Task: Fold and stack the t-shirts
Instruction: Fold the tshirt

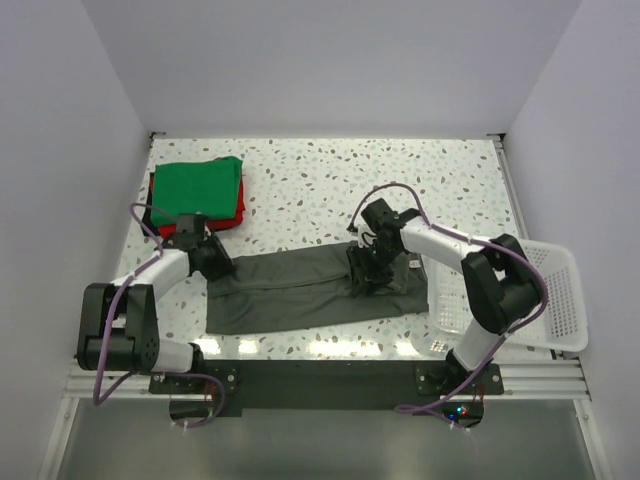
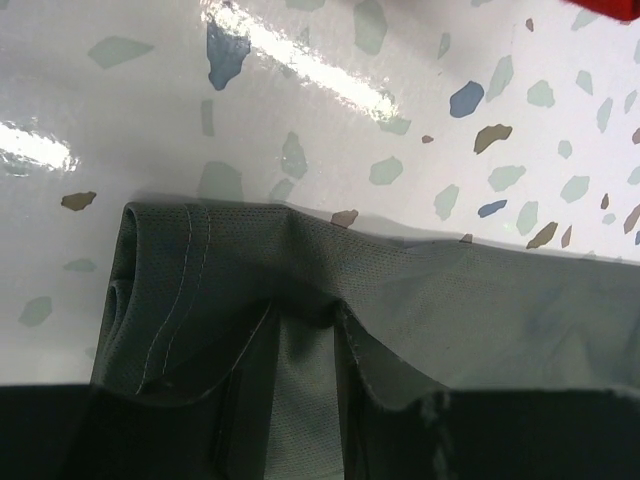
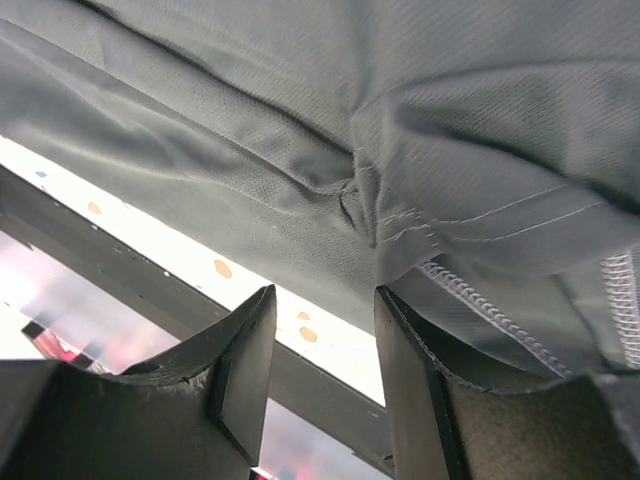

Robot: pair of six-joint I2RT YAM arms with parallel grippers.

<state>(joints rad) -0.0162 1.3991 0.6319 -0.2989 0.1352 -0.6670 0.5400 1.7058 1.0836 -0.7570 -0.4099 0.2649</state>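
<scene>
A dark charcoal-grey t-shirt [image 1: 300, 290] lies folded into a long strip across the near half of the table. My left gripper [image 1: 215, 262] sits at its left end. In the left wrist view this gripper [image 2: 300, 335] is partly open on a bunched fold of the grey t-shirt [image 2: 470, 300], and cloth drapes over both fingertips. My right gripper [image 1: 362, 278] is over the strip's right part. It [image 3: 325, 300] stands open with a bright gap between the fingers, and the shirt's stitched hem [image 3: 500, 310] lies behind the right finger. A folded green t-shirt [image 1: 197, 188] lies on a folded red one [image 1: 236, 214] at the back left.
A white mesh basket [image 1: 565, 300] stands at the table's right edge, beside the right arm. White walls close in the back and both sides. The speckled tabletop [image 1: 400, 180] stretches behind the grey shirt. A black rail [image 1: 320, 375] runs along the near edge.
</scene>
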